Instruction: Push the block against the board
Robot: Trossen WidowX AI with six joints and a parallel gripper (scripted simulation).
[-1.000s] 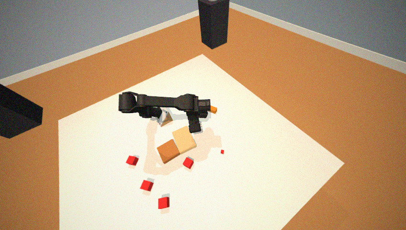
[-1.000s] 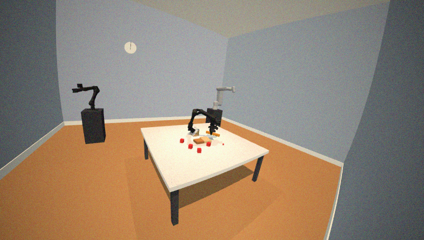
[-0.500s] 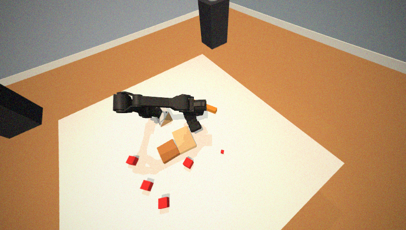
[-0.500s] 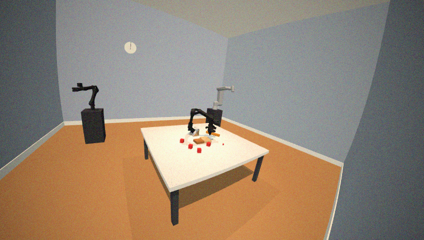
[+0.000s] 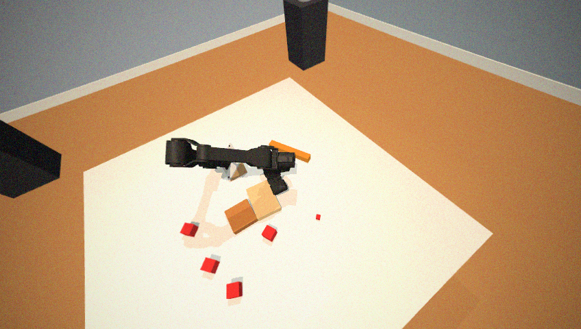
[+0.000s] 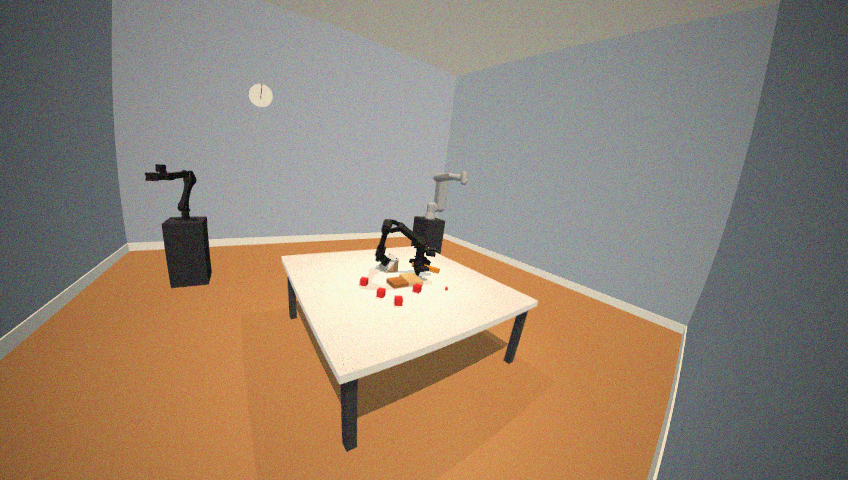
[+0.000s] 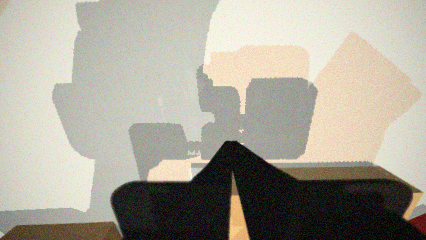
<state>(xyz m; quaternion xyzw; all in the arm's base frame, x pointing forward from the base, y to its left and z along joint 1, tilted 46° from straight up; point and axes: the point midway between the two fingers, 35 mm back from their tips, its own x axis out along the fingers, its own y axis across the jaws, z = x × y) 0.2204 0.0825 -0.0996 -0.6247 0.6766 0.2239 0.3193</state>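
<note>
My tool (image 5: pixel 278 188) (image 6: pixel 420 273) (image 7: pixel 230 146) is pressed together with nothing pinched in it, pointing down beside the light tan board (image 5: pixel 262 201) (image 6: pixel 411 278) (image 7: pixel 340 173) — I can't tell whether the tips touch it. The brown square block (image 5: pixel 240 216) (image 6: pixel 397 282) lies flat on the white surface (image 5: pixel 366 244) (image 6: pixel 446 321), right alongside the board on the side away from me. A thin seam shows between the two, so I can't be sure of full contact; the block's lower corner in the top view sits clearly lower than the board's. My black arm (image 5: pixel 232 155) (image 6: pixel 410 231) reaches out above the surface, partly over an orange bar (image 5: pixel 299 154) (image 6: pixel 434 269) in the top view. One red cube (image 5: pixel 268 233) (image 6: pixel 417 287) sits near the board, and a tiny red cube (image 5: pixel 318 216) (image 6: pixel 446 288) rests farther off. Three more red cubes — the nearest cube to the arm's base (image 5: pixel 189 229) (image 6: pixel 363 281), a middle cube (image 5: pixel 209 265) (image 6: pixel 380 292) and an outermost cube (image 5: pixel 233 290) (image 6: pixel 398 300) — stand apart from the pair.
</note>
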